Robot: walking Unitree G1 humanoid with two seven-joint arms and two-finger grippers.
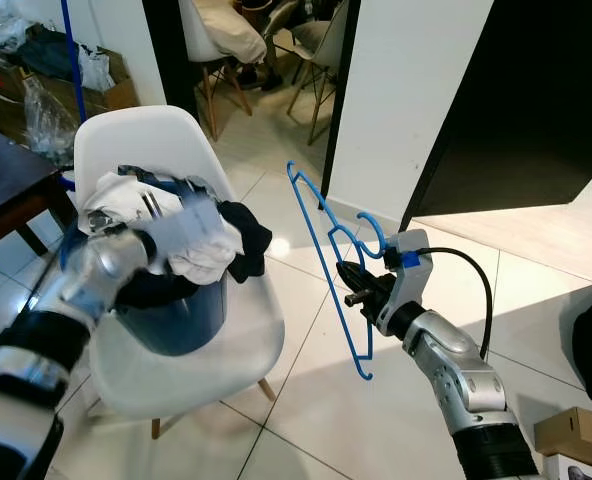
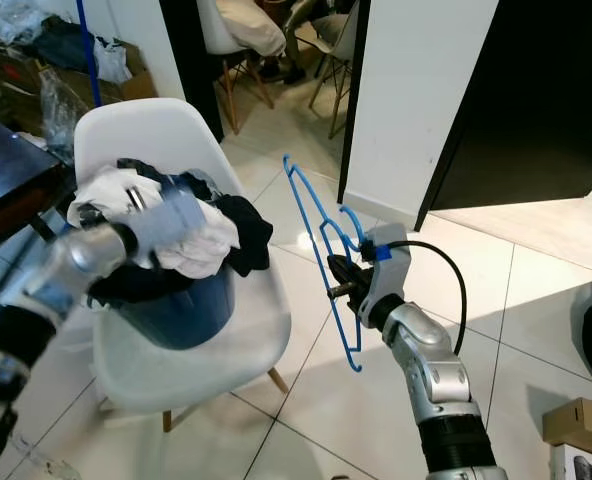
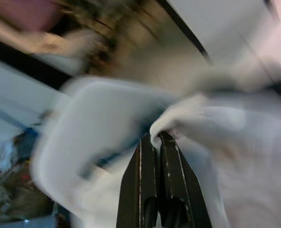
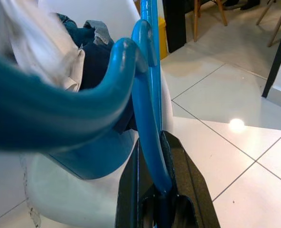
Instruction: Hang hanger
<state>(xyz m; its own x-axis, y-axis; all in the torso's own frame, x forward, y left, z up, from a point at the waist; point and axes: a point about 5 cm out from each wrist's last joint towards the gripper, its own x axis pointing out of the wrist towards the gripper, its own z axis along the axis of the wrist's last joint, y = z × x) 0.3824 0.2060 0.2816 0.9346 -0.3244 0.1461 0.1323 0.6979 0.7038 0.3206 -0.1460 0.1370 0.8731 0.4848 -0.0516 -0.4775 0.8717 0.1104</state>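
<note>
Hanger stands upright in mid-air beside the chair, right gripper jaws clamped near its hook, likely to carry it free, while left gripper, jaws together on white cloth, reaches over the bucket.

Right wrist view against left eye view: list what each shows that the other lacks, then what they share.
Right wrist view alone: a close look at the right end effector, its two black fingers shut on the blue hanger near the hook.

Left eye view alone: the left end effector, blurred, at the white garment on the pile; a dark table at left; more chairs beyond the doorway; a cardboard box on the floor.

Both: the hanger, the white chair, the blue basket of clothes, the tiled floor.
</note>
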